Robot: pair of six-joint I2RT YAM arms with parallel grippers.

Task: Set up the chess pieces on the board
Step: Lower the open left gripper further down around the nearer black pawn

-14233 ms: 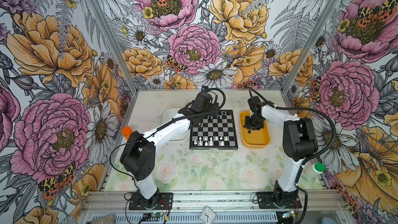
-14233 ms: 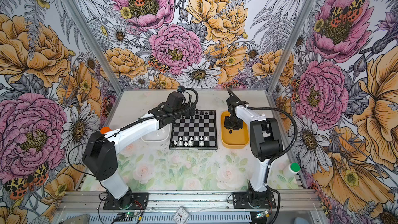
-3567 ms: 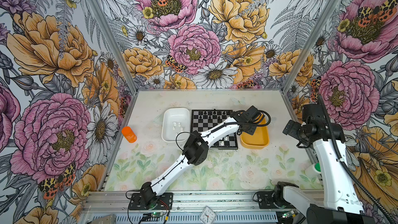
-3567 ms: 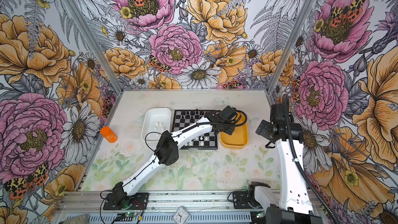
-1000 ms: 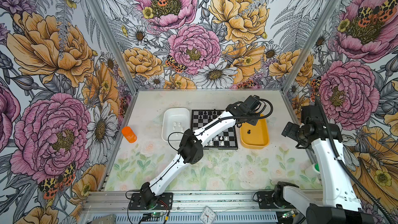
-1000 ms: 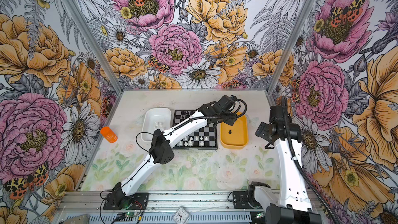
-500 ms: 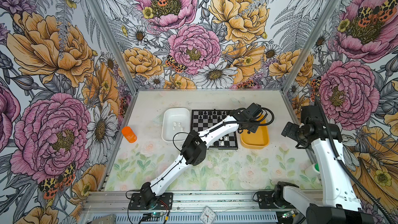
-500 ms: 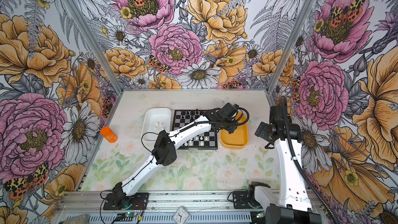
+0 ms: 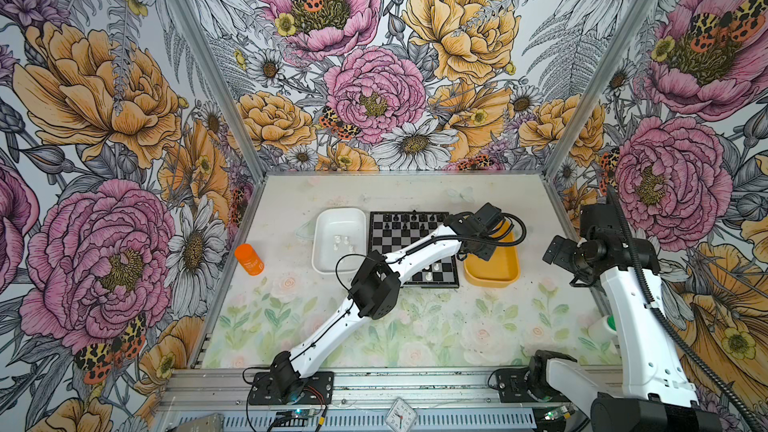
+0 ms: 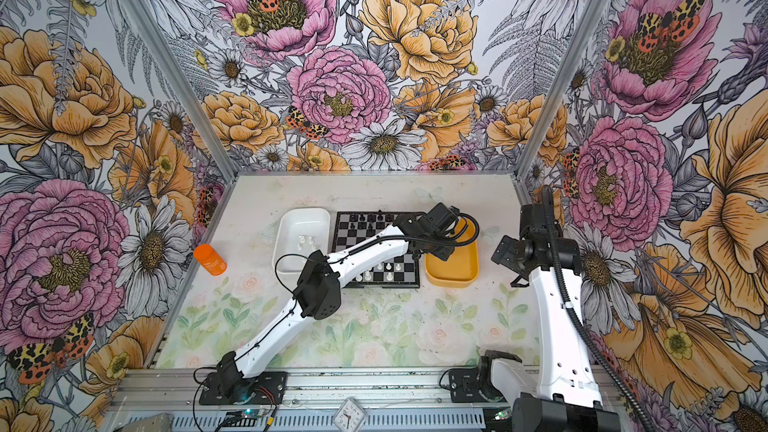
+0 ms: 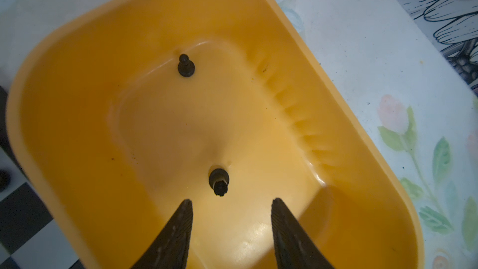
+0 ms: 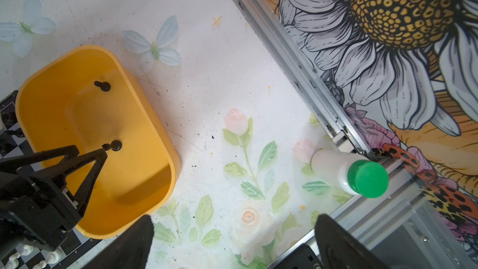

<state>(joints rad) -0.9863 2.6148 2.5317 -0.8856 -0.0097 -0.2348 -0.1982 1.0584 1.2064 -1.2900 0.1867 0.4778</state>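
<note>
Setup partly done. Board sat mid-worktop, between white tray and yellow tray. Black pieces stood along the far rows, with gaps in the second row. White pieces stood on the near rows, partly hidden under the left arm, so no count was possible.

Left to do, as judged from the trays:
- Two black pieces lay in the yellow tray: a pawn toward one end and a second piece nearer the middle.
- A few white spares lay in the white tray.

Left fingers were over the yellow tray, spread partway and empty. Their tips were just short of the second piece, which was not between them. Likely the next pick.

Right fingers were spread wide, holding nothing, above bare worktop beside the yellow tray.

Writing: none legible.
- Orange bottle carried a dark label patch, too small to read.
- White bottle with a green cap showed no label.
- Small clock at the front rail had an unreadable face.
- Marks on the board's rim in the right wrist view were too small to make out.
</note>
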